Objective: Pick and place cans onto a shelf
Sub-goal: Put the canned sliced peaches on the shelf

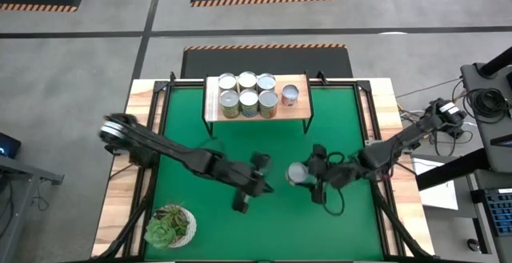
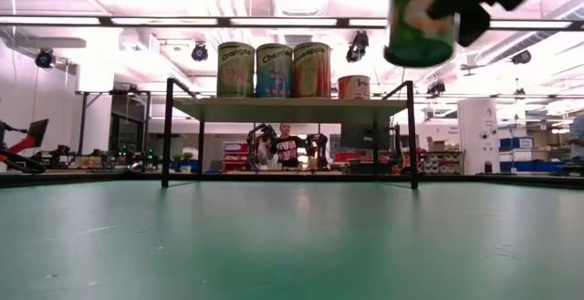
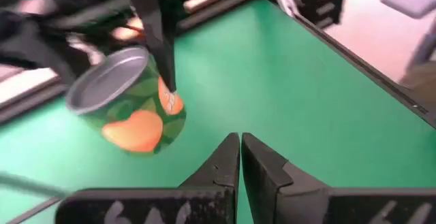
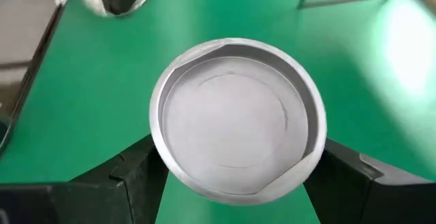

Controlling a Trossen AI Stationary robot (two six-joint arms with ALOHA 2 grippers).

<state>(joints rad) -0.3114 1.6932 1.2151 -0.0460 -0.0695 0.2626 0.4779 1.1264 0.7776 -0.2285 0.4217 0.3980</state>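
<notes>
My right gripper [image 1: 302, 173] is shut on a can [image 1: 297, 173] with a silver top and a green, orange-printed label, held high over the green mat's middle. The can also shows in the low view [image 2: 421, 22], the left wrist view [image 3: 129, 108] and the right wrist view [image 4: 237, 118]. My left gripper [image 3: 240, 159] is shut and empty, just left of that can in the high view [image 1: 252, 187]. The wooden shelf [image 1: 301, 111] stands at the mat's far edge on black legs, with several cans [image 1: 246, 93] upright on its top. My right gripper pinches the can's side wall near its top rim [image 4: 158, 157] between its two fingers [image 4: 136, 176], one on each opposite side. The fingers come from the right side, slanting down; one finger [image 3: 160, 40] runs down the label. The can is lifted clear of the mat, roughly upright, slightly tilted.
A potted green succulent [image 1: 170, 225] stands at the mat's near left corner. A black frame [image 1: 372, 135] runs along the mat's edges. The shelf's right end [image 1: 300, 83] has bare board beside a small can [image 1: 290, 95]. People and equipment show in the room behind [image 2: 287, 145].
</notes>
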